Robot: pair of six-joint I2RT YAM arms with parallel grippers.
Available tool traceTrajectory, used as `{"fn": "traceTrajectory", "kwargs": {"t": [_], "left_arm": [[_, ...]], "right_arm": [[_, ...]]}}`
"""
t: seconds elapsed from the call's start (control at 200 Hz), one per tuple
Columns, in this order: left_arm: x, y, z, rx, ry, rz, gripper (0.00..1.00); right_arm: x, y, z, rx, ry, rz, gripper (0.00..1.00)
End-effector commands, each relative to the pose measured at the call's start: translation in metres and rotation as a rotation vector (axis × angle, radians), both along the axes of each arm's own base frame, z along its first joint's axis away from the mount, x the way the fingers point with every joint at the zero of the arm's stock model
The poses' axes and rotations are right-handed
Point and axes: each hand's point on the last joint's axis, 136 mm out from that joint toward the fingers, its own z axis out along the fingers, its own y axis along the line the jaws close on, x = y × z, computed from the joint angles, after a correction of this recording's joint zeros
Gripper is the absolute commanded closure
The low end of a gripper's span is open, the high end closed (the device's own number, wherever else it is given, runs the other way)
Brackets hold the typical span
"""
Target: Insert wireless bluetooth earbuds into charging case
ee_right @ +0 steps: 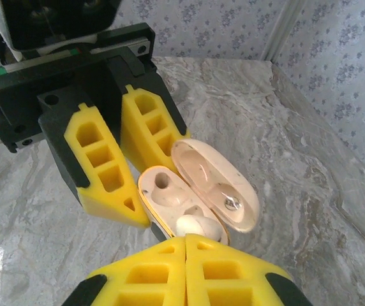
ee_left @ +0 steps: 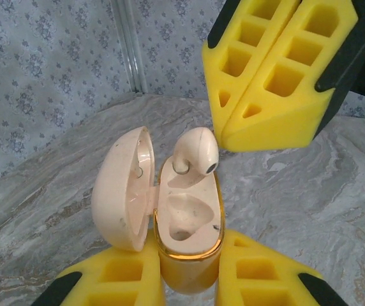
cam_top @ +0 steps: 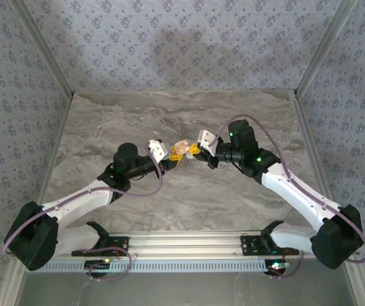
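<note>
While checking left wrist view, noted charging case (ee_left: 189,220) clamped in left gripper (ee_left: 189,274) over counter (ee_left: 297,204), lid (ee_left: 122,191) swung open leftward. Found one earbud (ee_left: 196,152) perched in far well and near well empty. Logged right gripper (ee_right: 186,248) with fingers pressed together, tips just beside earbud; judged case's long axis aimed at them. Read no brand or lettering.

floral-papered walls (cam_top: 182,44), grey marble tabletop (cam_top: 106,124)

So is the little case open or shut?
Open. The lid of the charging case is swung aside, showing both pockets. One earbud rests in one pocket, sticking up; the other pocket is empty.
</note>
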Motion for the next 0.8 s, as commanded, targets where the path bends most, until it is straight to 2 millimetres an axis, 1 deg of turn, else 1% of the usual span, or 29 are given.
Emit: {"fn": "traceTrajectory", "kwargs": {"t": [0.0, 0.18, 0.25, 0.345, 0.415, 0.495, 0.575, 0.68, 0.794], "left_arm": [[-0.01, -0.005, 0.028, -0.046, -0.076, -0.05, 0.89], [-0.01, -0.004, 0.028, -0.047, -0.077, -0.052, 0.89], [-0.009, -0.004, 0.027, -0.044, -0.075, -0.047, 0.89], [-0.005, -0.001, 0.022, -0.038, -0.065, -0.014, 0.89], [0.003, 0.006, 0.018, -0.035, -0.052, 0.045, 0.89], [0.014, 0.017, 0.014, -0.047, -0.019, 0.116, 0.89], [0.029, 0.032, 0.008, -0.075, 0.056, 0.178, 0.89], [0.05, 0.058, -0.004, -0.105, 0.155, 0.295, 0.89], [0.069, 0.089, -0.018, -0.115, 0.268, 0.439, 0.9]], "right_arm": [[0.0, 0.008, 0.013, 0.019, -0.026, 0.023, 0.91], [0.0, 0.008, 0.01, 0.008, -0.023, 0.012, 0.91], [0.0, 0.008, 0.012, 0.014, -0.028, 0.014, 0.91], [-0.004, 0.007, 0.021, 0.034, -0.039, 0.019, 0.88], [-0.006, 0.004, 0.025, 0.048, -0.029, 0.009, 0.83], [-0.007, 0.002, 0.027, 0.065, 0.018, -0.016, 0.75], [-0.005, 0.004, 0.023, 0.092, 0.091, -0.051, 0.7], [0.0, 0.01, 0.013, 0.124, 0.223, -0.133, 0.67], [0.009, 0.02, 0.002, 0.144, 0.361, -0.241, 0.67]]}}
